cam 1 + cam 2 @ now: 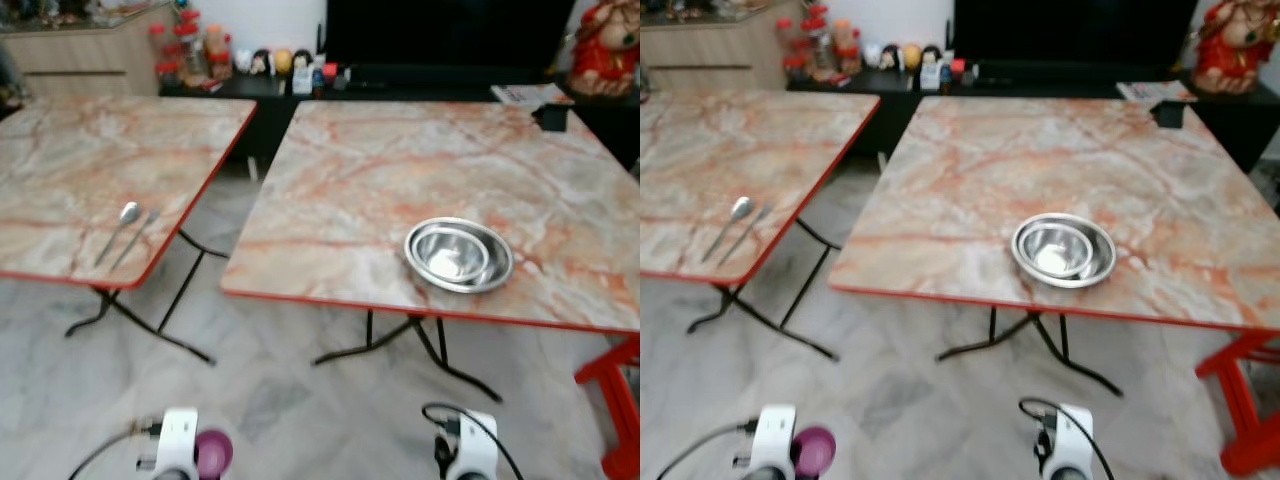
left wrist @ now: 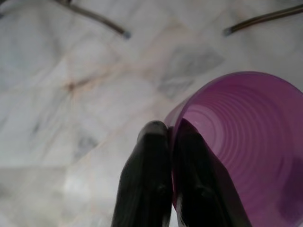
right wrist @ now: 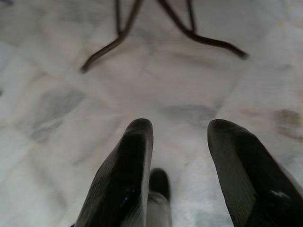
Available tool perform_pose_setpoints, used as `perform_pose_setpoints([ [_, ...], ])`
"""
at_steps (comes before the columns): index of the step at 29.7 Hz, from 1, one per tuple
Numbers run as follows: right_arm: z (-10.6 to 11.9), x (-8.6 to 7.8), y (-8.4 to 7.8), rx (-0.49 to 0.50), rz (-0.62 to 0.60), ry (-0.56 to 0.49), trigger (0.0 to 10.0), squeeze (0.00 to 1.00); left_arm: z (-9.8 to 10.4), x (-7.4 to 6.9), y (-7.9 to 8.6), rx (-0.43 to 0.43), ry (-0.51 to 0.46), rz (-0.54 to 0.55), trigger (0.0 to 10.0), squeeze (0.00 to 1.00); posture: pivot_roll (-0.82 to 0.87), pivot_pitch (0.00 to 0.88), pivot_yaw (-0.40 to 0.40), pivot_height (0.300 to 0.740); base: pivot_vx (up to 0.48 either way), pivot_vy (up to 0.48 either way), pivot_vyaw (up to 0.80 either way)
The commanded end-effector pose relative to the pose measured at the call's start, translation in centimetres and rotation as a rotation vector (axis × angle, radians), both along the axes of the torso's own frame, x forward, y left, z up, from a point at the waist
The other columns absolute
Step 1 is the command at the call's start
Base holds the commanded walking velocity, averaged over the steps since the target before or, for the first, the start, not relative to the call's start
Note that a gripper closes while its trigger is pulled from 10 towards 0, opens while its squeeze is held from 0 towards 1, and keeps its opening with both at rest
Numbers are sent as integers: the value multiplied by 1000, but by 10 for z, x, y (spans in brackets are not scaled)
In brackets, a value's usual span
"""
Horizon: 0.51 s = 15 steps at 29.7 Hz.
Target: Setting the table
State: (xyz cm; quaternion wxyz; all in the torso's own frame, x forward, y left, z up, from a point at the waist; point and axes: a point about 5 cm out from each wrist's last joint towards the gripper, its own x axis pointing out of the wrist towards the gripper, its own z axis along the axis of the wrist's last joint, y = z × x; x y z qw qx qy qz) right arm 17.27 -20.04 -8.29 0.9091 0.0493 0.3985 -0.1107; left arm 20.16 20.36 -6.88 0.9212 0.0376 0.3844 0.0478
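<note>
Two marble-look folding tables stood ahead w/ a gap between them. On the right table (image 1: pixel 420 160) sat a steel bowl (image 1: pixel 458 255) near the front edge, apparently two nested, though blur made that hard to confirm. On the left table (image 1: pixel 90 170) lay a spoon (image 1: pixel 119 229) and, just beside it, a second thin utensil (image 1: pixel 136 238) (fork or similar, too blurred to tell), both angled toward the front edge.

Left gripper (image 2: pixel 171 142) hung low over the tiled floor (image 2: pixel 71 85), its fingers (image 2: pixel 149 165) pinched together on the wall of a purple plastic cup (image 2: pixel 241 142), one finger inside the rim and one outside. In the head views the cup (image 1: pixel 213 452) showed by the left wrist, well short of either table. Right gripper (image 3: pixel 180 137) hung idle, fingers apart w/ nothing between them.

Handling, as a judgement: the cup looked thin, ribbed and v. light, so probably flexible; the rim pinch should carry it, but a hard squeeze could deform the wall, and an empty cup tips easily when set down, so lower it upright and let go gently. Bowl looked stiff and smooth, likely slippery; best taken at the rolled rim. Cutlery lay flat, so probably awkward to lift; grip across the handle mid-length.
</note>
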Motion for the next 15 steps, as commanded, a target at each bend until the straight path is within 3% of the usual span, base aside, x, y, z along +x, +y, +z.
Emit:
perform_pose_setpoints([
  [1, 1, 3, 1, 3, -1, -3, 10000, 0, 0, -1, 0, 0, 7, -4, 10000, 0, -45, 0, 26, 740, 382, 0, 0],
  [7, 1, 4, 2, 4, -1, -5, 10000, 0, 0, 0, 0, -5, 4, 0, 10000, 0, -44, 0, 26, 740, 356, 0, 0],
  [15, 1, 4, 2, 7, 3, -3, 10000, 0, -2, -3, -3, -20, 19, -19, 10000, 0, -42, 0, 27, 740, 0, 0, 0],
])
